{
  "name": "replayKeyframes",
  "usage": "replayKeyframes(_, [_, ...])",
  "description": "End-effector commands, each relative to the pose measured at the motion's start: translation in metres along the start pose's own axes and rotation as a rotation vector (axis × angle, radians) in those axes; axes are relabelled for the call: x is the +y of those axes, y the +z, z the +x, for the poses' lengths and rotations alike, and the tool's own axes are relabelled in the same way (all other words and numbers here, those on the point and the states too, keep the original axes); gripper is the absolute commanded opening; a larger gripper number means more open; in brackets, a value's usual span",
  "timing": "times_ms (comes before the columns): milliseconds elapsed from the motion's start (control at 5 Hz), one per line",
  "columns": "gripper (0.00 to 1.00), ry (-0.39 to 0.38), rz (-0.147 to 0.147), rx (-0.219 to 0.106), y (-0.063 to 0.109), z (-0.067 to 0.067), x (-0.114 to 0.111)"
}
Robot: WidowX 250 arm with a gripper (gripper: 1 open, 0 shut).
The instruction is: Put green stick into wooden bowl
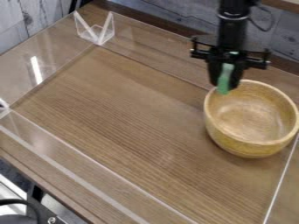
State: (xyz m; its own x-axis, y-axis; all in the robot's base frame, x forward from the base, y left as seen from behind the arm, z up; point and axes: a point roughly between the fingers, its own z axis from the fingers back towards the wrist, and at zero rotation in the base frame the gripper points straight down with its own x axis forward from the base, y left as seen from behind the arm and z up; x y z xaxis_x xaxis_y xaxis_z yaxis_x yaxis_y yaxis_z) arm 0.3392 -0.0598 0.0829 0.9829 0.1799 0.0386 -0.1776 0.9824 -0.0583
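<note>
The green stick (pixel 222 82) hangs upright, pinched at its top by my gripper (pixel 225 77), which is shut on it and points straight down. The stick's lower end hovers over the far left rim of the wooden bowl (pixel 250 118), a round light-tan bowl at the right of the table. The bowl's inside looks bare. The black arm rises out of the top of the picture.
A wood-grain tabletop (pixel 117 105) is ringed by low clear plastic walls (pixel 35 70). A small clear bracket (pixel 93 29) stands at the far left corner. A grey plank wall runs behind.
</note>
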Motion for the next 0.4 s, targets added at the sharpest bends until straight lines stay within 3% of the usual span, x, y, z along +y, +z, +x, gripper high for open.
replayKeyframes(0, [0.0,0.014,-0.03,-0.066,0.0133,0.0142,-0.0188])
replayKeyframes(200, [1.0,0.023,-0.035,-0.065,0.0092,0.0155,-0.0258])
